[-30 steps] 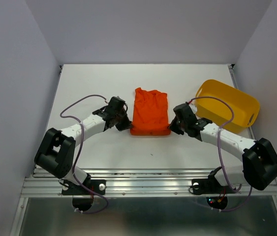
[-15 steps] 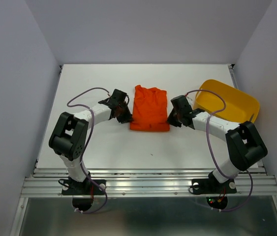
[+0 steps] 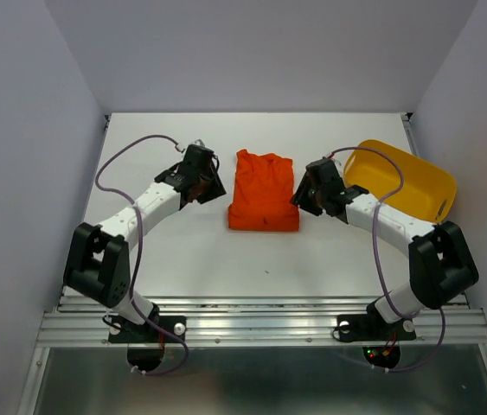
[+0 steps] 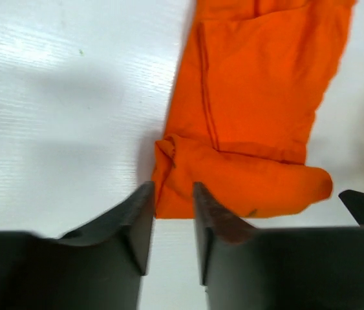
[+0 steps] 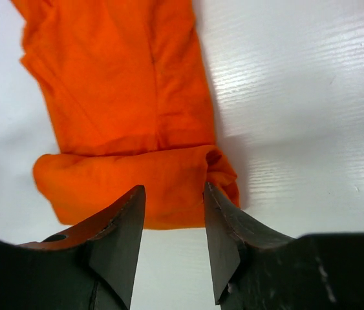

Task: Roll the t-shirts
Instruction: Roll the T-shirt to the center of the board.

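1. The left gripper (image 4: 172, 194) is released. Its jaws stand slightly apart with nothing between them, at the left end of the rolled cloth.
2. The right gripper (image 5: 174, 194) is also released and empty, poised at the roll's right end.
3. Between them, mid-table (image 3: 165, 255), lies the orange-red t-shirt (image 3: 263, 194), folded into a narrow strip. Its near edge is turned over into a short roll (image 3: 264, 223).
4. Rolling looks barely begun. Most of the strip lies flat beyond the roll, so the bulk of the work remains.
5. The strip's long axis runs from the arms toward the back wall, with the roll crosswise at the near end. The yellow tub (image 3: 416, 186) sits apart on the right.
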